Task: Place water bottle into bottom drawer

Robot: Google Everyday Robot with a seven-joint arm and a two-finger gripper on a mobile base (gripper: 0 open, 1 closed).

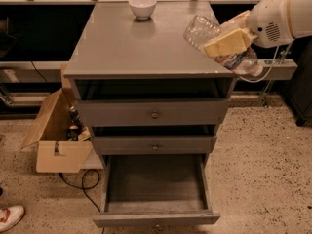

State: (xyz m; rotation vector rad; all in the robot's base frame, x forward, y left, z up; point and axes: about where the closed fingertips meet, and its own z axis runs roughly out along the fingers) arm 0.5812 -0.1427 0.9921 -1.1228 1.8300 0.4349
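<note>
The clear ribbed water bottle (214, 40) is held tilted in the air over the right edge of the grey cabinet top (126, 48), its white cap pointing down to the right. My gripper (229, 39) comes in from the right on a white arm and is shut on the bottle, with yellowish fingers (225, 43) across its middle. The bottom drawer (155, 189) is pulled out and open below; its inside shows nothing. The bottle hangs well above the drawer and to its right.
A white bowl (142, 7) stands at the back of the cabinet top. The two upper drawers (154, 113) are partly out. An open cardboard box (56, 135) with bottles and a cable lie on the floor at the left. A shoe (9, 217) shows at the bottom left.
</note>
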